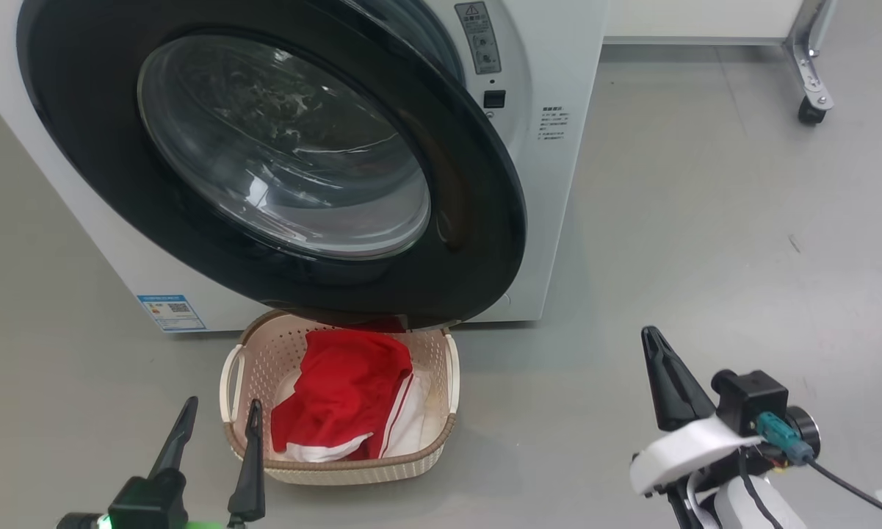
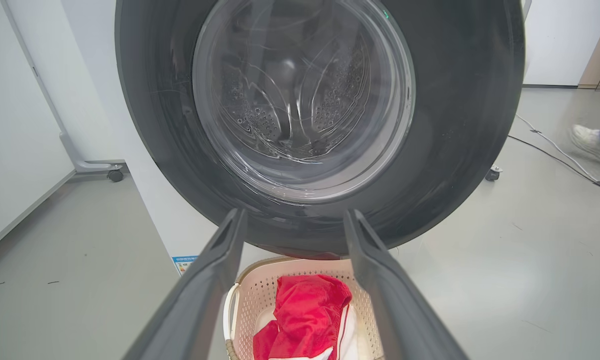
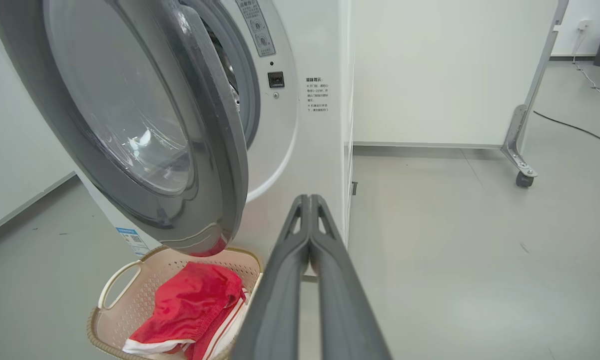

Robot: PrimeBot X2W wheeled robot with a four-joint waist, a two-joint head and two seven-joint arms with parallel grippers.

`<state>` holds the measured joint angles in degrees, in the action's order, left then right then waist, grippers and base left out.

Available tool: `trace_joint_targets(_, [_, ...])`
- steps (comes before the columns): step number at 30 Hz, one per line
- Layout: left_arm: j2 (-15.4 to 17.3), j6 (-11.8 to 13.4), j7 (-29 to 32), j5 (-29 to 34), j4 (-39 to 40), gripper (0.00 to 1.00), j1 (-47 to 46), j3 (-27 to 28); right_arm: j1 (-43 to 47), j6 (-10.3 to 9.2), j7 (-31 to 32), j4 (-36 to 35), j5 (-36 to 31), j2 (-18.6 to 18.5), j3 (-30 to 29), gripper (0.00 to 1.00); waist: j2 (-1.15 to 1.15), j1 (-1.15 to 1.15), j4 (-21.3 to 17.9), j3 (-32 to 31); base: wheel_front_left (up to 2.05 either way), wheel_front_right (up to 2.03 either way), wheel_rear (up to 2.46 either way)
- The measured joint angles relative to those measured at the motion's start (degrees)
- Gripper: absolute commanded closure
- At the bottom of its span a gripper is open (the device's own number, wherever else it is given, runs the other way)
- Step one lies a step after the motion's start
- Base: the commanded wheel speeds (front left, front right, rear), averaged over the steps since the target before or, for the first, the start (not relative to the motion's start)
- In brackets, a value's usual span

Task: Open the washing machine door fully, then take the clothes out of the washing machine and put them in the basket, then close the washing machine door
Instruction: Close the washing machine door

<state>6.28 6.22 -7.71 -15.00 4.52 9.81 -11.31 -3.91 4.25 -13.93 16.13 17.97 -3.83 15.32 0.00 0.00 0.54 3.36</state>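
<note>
Grey floor (image 1: 705,220) stretches around the white washing machine (image 1: 558,184), whose top is cut off from view. The washing machine door (image 1: 470,220) hangs ajar, gapped on the latch side. Its black rim hides most of the drum mouth and the back edge of the basket (image 1: 352,470), which sits on the floor just below it. The clothes (image 1: 345,397), red with white trim, lie heaped in the basket; how many pieces, I can't tell. The left tool (image 1: 223,402) hovers by the basket's left side, fingers apart and empty. The right tool (image 1: 650,338) is well off to the right, fingers pressed together on nothing. The print on the machine's front is too small to read. A blurred shoe (image 2: 587,142) shows at one edge.
</note>
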Motion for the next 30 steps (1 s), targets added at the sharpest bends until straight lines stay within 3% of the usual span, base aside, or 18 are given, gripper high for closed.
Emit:
trace_joint_targets(16, [-1.07,0.0,-0.98,0.01,-0.34,0.0,-3.36,-1.7,-9.93,2.2,2.81,2.37,-0.65,-0.04,5.54,1.0,0.0,0.0,4.63,3.19,0.0,0.0,0.0])
trace_joint_targets(30, [-1.63,0.0,-2.04,0.07,-0.4,0.0,-6.54,-1.8,-19.81,2.43,4.31,5.38,-0.67,-0.9,6.42,1.0,0.0,0.0,8.47,8.68,0.0,0.0,0.0])
